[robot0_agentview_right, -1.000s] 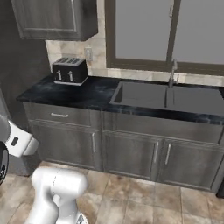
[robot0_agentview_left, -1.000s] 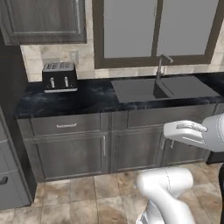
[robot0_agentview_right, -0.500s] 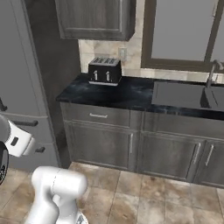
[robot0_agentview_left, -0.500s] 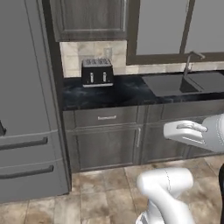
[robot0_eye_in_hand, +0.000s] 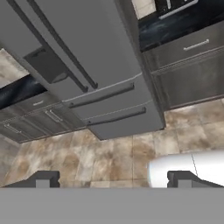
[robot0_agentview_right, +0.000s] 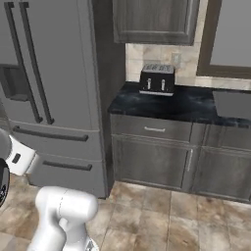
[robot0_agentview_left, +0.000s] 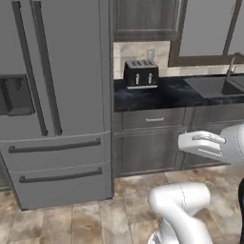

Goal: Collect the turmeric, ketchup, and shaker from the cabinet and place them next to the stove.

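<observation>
Jaws wide; fridge [robot0_agentview_left: 57, 95] newly in view.

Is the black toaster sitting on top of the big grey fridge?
No, the black four-slot toaster sits on the dark speckled counter, beside the tall grey fridge, not on top of it.

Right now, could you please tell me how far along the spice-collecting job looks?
Nothing looks done yet. The end effector is open and empty, aimed at the floor in front of the refrigerator. A closed wall cabinet hangs above the toaster on the counter. Finding and moving all three items is still ahead.
</observation>
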{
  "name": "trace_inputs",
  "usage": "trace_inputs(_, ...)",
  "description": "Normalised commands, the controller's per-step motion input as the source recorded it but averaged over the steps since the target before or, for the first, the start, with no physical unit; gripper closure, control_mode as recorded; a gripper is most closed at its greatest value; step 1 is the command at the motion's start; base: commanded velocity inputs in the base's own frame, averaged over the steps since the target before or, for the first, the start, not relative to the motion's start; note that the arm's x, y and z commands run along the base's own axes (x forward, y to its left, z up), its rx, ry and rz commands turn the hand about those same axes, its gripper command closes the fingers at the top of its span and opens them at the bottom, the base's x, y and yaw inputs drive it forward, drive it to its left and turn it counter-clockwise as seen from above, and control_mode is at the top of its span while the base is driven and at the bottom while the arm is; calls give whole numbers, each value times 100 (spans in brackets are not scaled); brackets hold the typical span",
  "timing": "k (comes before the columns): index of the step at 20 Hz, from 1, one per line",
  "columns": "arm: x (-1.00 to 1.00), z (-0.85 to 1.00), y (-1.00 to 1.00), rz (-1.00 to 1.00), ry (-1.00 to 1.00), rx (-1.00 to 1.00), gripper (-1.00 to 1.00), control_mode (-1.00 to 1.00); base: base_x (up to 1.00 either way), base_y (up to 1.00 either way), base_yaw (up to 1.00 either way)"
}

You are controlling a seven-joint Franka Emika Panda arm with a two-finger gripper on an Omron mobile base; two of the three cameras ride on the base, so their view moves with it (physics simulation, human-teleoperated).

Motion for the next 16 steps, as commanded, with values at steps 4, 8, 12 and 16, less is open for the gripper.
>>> trace_inputs(4,0,0,0,0,0,0,-100,100,-39,99,0)
trace_inputs(8,0,0,0,0,0,0,-100,100,-36,100,0)
trace_inputs(12,0,0,0,0,0,0,-100,100,-33,100,0)
trace_inputs(16,0,0,0,0,0,0,-100,100,-30,100,0)
